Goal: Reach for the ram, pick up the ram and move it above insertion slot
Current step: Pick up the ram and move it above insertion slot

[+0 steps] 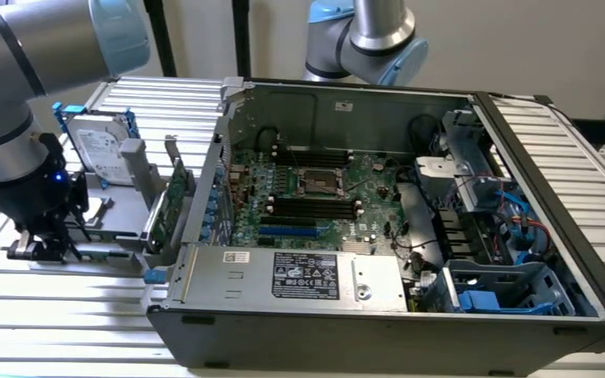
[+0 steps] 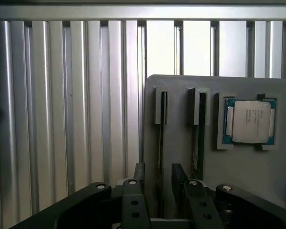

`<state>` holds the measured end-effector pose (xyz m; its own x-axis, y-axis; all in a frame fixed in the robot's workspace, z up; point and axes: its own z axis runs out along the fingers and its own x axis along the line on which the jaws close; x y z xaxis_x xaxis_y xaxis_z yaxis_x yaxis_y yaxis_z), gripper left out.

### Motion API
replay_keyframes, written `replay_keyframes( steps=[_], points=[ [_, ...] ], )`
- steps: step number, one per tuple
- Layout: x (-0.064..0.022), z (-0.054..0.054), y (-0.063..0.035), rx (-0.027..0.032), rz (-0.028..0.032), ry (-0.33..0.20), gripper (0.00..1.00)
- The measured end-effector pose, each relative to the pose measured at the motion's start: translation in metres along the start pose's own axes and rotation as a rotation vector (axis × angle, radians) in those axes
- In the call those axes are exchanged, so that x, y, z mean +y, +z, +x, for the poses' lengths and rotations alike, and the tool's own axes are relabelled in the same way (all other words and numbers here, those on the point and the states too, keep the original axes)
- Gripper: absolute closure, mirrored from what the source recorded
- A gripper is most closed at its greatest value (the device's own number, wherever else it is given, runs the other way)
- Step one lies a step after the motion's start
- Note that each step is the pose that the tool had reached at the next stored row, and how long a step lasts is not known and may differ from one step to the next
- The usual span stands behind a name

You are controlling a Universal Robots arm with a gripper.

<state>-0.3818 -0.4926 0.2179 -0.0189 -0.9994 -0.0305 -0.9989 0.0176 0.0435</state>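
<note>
Inside spread gripper [image 2: 159, 183], ram [image 2: 161, 143] slotted in grey holder [image 2: 243, 171]

1. Ext. cam: high, angled down on open PC case [image 1: 387, 236], mid-range; gray fixture [image 1: 124, 216] beside case.
2. Wrist cam: behind end effector [image 2: 158, 169], close, looking straight down on fixture.
3. Shared: fixture, ribbed surface [image 1: 61, 315].

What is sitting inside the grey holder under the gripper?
The grey holder carries the ram and a second stick on edge in slots, plus a processor in a recess. The open gripper straddles the ram and covers the sticks' near ends.
</note>
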Motion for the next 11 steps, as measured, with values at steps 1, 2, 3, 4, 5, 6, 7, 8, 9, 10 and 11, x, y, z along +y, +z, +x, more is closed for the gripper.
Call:
replay_keyframes(
  steps=[1, 2, 3, 4, 5, 6, 7, 8, 9, 10, 11],
  points=[
    [-0.0002, 0.0, 0.0011, 0.0, 0.0, -0.002, 0.64],
    [-0.0004, 0.0001, 0.0022, 0.0001, -0.0001, -0.004, 0.64],
    [-0.0007, 0.0001, 0.0032, 0.0, -0.0001, -0.006, 0.64],
    [-0.0009, 0.0001, 0.004, 0.0, -0.0003, -0.007, 0.64],
    [-0.0012, 0.0001, 0.0049, -0.0002, -0.0002, -0.009, 0.64],
    [-0.0015, 0.0001, 0.0058, -0.0004, -0.0003, -0.01, 0.64],
    [-0.0017, 0.0002, 0.0066, -0.0005, -0.0003, -0.011, 0.64],
    [-0.0019, 0.0002, 0.0074, -0.0007, -0.0003, -0.011, 0.64],
    [-0.0022, 0.0002, 0.0082, -0.0008, -0.0004, -0.012, 0.64],
    [-0.0024, 0.0002, 0.0089, -0.0009, -0.0003, -0.012, 0.64],
    [-0.0026, 0.0002, 0.0096, -0.0009, -0.0004, -0.012, 0.64]
  ],
)
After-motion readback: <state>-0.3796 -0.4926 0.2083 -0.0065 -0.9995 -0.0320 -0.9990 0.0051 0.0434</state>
